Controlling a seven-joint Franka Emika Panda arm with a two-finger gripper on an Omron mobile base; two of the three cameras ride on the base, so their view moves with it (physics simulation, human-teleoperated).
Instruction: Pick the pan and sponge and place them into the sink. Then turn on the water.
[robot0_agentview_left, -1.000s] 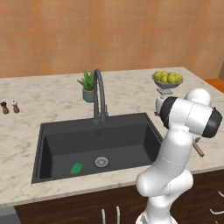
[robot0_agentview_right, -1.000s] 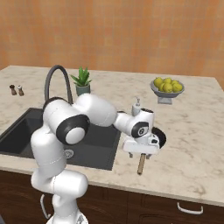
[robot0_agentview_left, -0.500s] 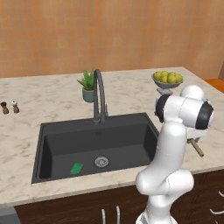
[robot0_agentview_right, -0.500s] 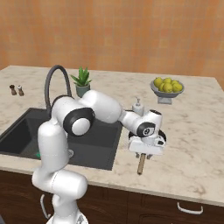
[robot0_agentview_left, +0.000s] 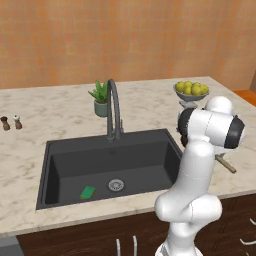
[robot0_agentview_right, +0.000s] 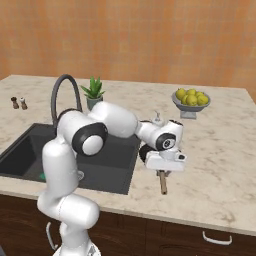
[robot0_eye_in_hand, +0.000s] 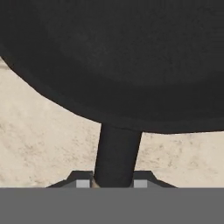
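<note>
Marble-patterned counter (robot0_agentview_right: 220, 150) runs around the sink (robot0_agentview_left: 60, 160). Gripper (robot0_eye_in_hand: 114, 183) pinches the frying pan (robot0_eye_in_hand: 113, 57) at its dark handle neck, just right of the sink. Sponge (robot0_agentview_left: 88, 192) already lies in the sink, beside the drain (robot0_agentview_left: 116, 185). Judgement: lift level before swinging left, clearing the rim and faucet (robot0_agentview_left: 113, 107). Pan body mostly hidden behind the arm; wooden handle end (robot0_agentview_right: 162, 184) pokes out. Farther back: lemon bowl (robot0_agentview_right: 190, 98).

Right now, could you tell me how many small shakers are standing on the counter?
2: dark shaker and light-topped shaker, side by side on the counter far left of the sink.
</note>
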